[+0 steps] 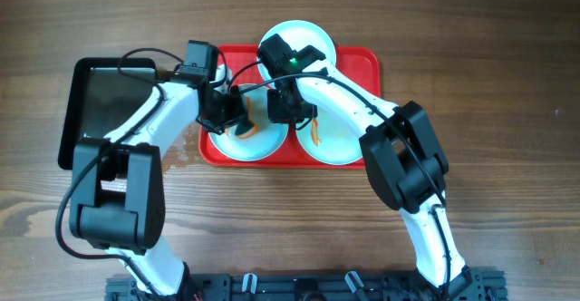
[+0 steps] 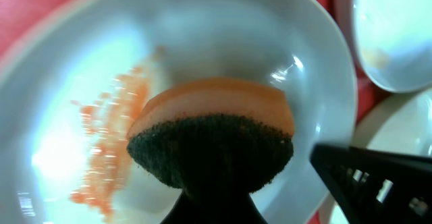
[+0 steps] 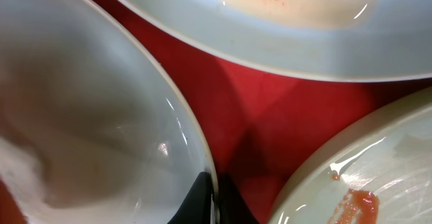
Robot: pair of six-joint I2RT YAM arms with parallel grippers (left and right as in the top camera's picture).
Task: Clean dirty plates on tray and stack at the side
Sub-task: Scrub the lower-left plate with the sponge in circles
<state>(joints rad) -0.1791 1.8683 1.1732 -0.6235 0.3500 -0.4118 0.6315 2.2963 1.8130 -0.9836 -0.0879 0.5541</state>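
Plates (image 1: 308, 40), three alike and pale mint-white, all lie on the red tray (image 1: 362, 65) at the middle of the table (image 1: 489, 65); the far plate (image 1: 313, 36) overhangs the tray's far rim, while the near-left plate (image 1: 249, 142) and the near-right plate (image 1: 337, 145) sit side by side along its near edge, almost touching. An orange smear (image 2: 108, 156) runs across the near-left plate's bowl; another orange smear (image 3: 354, 204) marks the near-right plate; the far plate shows only a faint tan film in the right wrist view. On the near-left plate rests a sponge (image 2: 212, 126), orange underneath with a dark scrubbing face, just beside the smear; the left gripper (image 1: 231, 112) has its jaws pinching that sponge. The right gripper (image 3: 214, 200) has its jaws closed on the near-left plate's rim, one finger inside and one outside. A glossy black tray (image 1: 100, 101) lies left of the red one, near it.
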